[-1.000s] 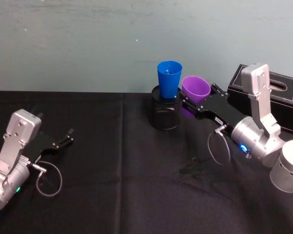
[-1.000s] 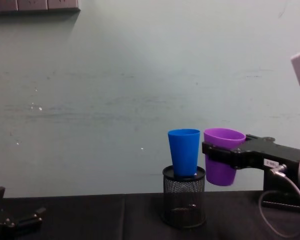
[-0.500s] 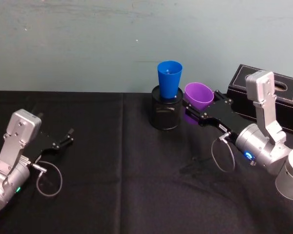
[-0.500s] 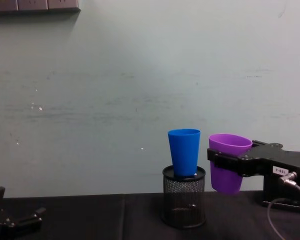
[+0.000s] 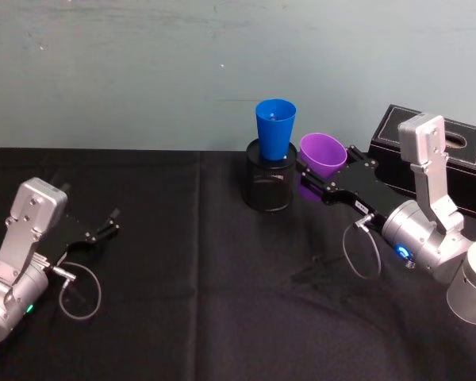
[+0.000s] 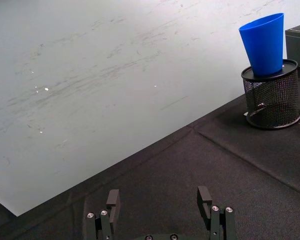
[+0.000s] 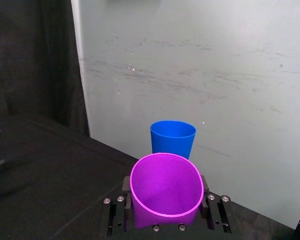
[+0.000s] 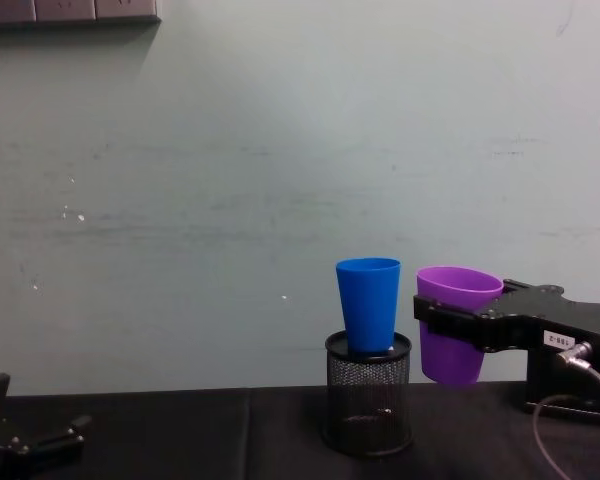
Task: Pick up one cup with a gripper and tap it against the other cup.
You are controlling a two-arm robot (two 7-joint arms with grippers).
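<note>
The purple cup (image 5: 323, 155) (image 8: 454, 325) (image 7: 166, 191) hangs in the air, upright with a slight tilt, and my right gripper (image 5: 327, 176) (image 8: 432, 323) (image 7: 162, 206) is shut on its sides. Just to its left the blue cup (image 5: 274, 128) (image 8: 369, 303) (image 7: 173, 139) (image 6: 264, 43) stands upright on a black mesh holder (image 5: 268, 181) (image 8: 368, 391) (image 6: 271, 99). A narrow gap shows between the two cups in the chest view. My left gripper (image 5: 113, 221) (image 6: 160, 202) is held open a little above the table at the left, far from both cups.
A black box (image 5: 452, 163) sits at the back right behind my right arm. The table is covered with a black cloth (image 5: 190, 278), and a pale wall (image 8: 280, 180) rises close behind the holder.
The purple cup and my right gripper have drawn away from the blue cup, moving right and a little lower, then crept slightly back toward it. The left arm has stayed still.
</note>
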